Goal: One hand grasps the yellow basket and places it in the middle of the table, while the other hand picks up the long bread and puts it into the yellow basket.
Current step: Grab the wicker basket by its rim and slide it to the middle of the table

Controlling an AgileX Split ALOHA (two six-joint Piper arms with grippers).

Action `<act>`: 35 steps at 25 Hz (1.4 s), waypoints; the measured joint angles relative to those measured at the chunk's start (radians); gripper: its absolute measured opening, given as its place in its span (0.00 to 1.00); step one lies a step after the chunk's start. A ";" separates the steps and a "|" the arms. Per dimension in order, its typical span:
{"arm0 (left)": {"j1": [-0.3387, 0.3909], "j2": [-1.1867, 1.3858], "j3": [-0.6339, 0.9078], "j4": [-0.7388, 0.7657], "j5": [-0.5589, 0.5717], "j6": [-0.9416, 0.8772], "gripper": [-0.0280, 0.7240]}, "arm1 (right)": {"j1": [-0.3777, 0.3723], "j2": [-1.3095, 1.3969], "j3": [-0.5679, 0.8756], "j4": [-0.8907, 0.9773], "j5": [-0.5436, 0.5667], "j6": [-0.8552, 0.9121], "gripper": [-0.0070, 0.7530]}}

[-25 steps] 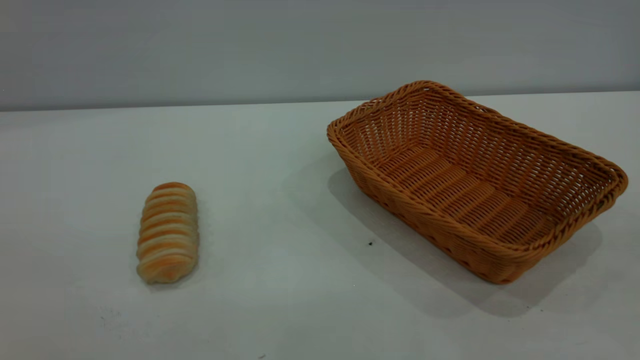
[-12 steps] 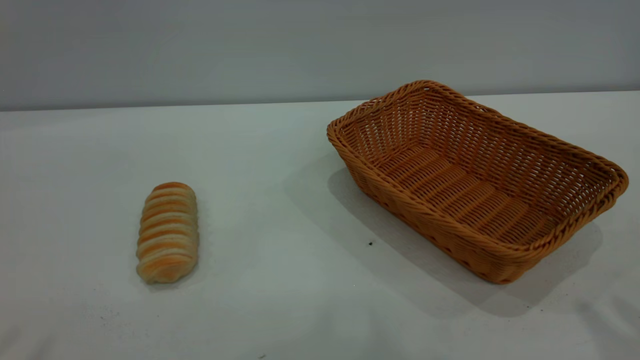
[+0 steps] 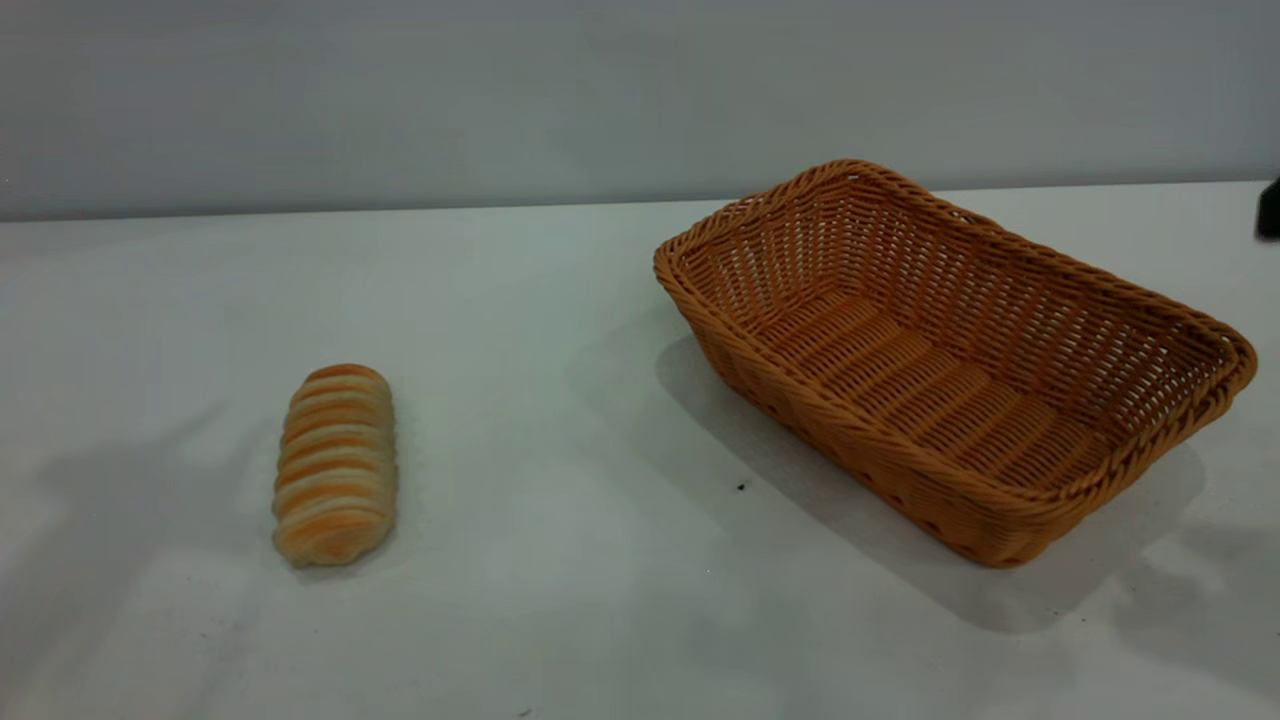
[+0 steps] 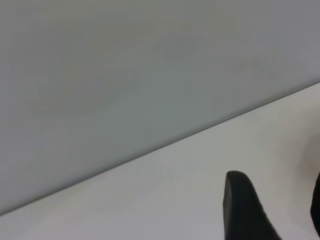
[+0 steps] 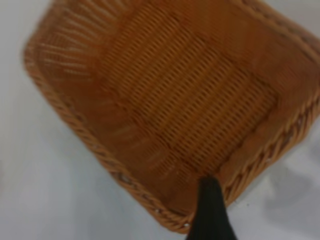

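Since a moment ago the right gripper (image 3: 1269,208) has edged in beyond the basket (image 3: 950,360); its opening cannot be told. Bread (image 3: 336,464) lies on the tabletop (image 3: 560,330), untouched.

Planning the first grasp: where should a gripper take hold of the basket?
On the braided rim of the basket at its right-hand short end, coming down from above. The rim is the only narrow edge; the sloping sides are too wide, and that end lies nearest the right arm.

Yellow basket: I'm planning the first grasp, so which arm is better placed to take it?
Right. The yellow basket sits on the table's right side, and the right wrist view looks straight down into it; the long bread lies left.
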 joint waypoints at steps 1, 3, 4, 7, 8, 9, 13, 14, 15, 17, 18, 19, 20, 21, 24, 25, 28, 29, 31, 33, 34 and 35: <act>0.000 0.043 -0.029 -0.035 -0.004 0.032 0.58 | 0.000 0.029 -0.002 0.012 -0.010 -0.001 0.74; 0.000 0.119 -0.078 -0.096 -0.006 0.086 0.58 | 0.000 0.076 -0.005 0.036 -0.030 -0.003 0.74; 0.000 0.146 -0.103 -0.127 -0.006 0.116 0.58 | 0.000 0.099 -0.005 0.049 -0.039 -0.002 0.74; 0.000 0.220 -0.164 -0.216 -0.004 0.201 0.58 | 0.000 0.161 -0.017 0.081 -0.054 -0.006 0.74; 0.000 0.242 -0.182 -0.245 -0.001 0.230 0.58 | 0.000 0.182 -0.026 0.091 -0.056 -0.006 0.74; 0.000 0.263 -0.198 -0.265 0.007 0.256 0.58 | 0.000 0.203 -0.036 0.104 -0.056 -0.006 0.74; 0.000 0.335 -0.259 -0.332 0.034 0.322 0.58 | 0.000 0.276 -0.070 0.145 -0.050 -0.007 0.74; 0.000 0.352 -0.272 -0.336 0.042 0.327 0.58 | 0.000 0.289 -0.075 0.151 -0.050 -0.007 0.74; 0.000 0.365 -0.285 -0.339 0.051 0.330 0.58 | 0.000 0.301 -0.077 0.156 -0.050 -0.007 0.74; 0.000 0.393 -0.305 -0.347 0.063 0.334 0.58 | 0.000 0.322 -0.078 0.169 -0.052 -0.008 0.74; 0.000 0.405 -0.313 -0.355 0.065 0.335 0.58 | 0.000 0.333 -0.078 0.172 -0.053 -0.008 0.74; 0.000 0.417 -0.319 -0.359 0.067 0.336 0.58 | 0.000 0.347 -0.079 0.174 -0.054 -0.008 0.74; 0.000 0.429 -0.323 -0.361 0.069 0.335 0.58 | 0.000 0.361 -0.080 0.176 -0.054 -0.008 0.74; 0.000 0.439 -0.327 -0.362 0.070 0.336 0.58 | 0.000 0.372 -0.081 0.177 -0.055 -0.008 0.74; 0.000 0.463 -0.337 -0.364 0.076 0.338 0.58 | 0.000 0.410 -0.082 0.187 -0.057 -0.008 0.74; 0.000 0.470 -0.341 -0.364 0.076 0.339 0.58 | 0.000 0.421 -0.081 0.198 -0.059 -0.009 0.74; 0.000 0.489 -0.359 -0.364 0.082 0.339 0.58 | 0.000 0.446 -0.086 0.246 -0.061 -0.049 0.74; 0.000 0.491 -0.364 -0.364 0.084 0.339 0.58 | 0.000 0.454 -0.091 0.267 -0.061 -0.069 0.74; 0.000 0.502 -0.371 -0.365 0.087 0.340 0.58 | 0.000 0.470 -0.105 0.312 -0.056 -0.109 0.74; 0.000 0.511 -0.378 -0.365 0.089 0.342 0.58 | 0.000 0.484 -0.119 0.358 -0.051 -0.147 0.73; 0.000 0.513 -0.378 -0.365 0.089 0.342 0.58 | 0.000 0.491 -0.126 0.380 -0.050 -0.162 0.73; 0.000 0.518 -0.378 -0.365 0.089 0.344 0.58 | 0.000 0.499 -0.131 0.401 -0.049 -0.177 0.73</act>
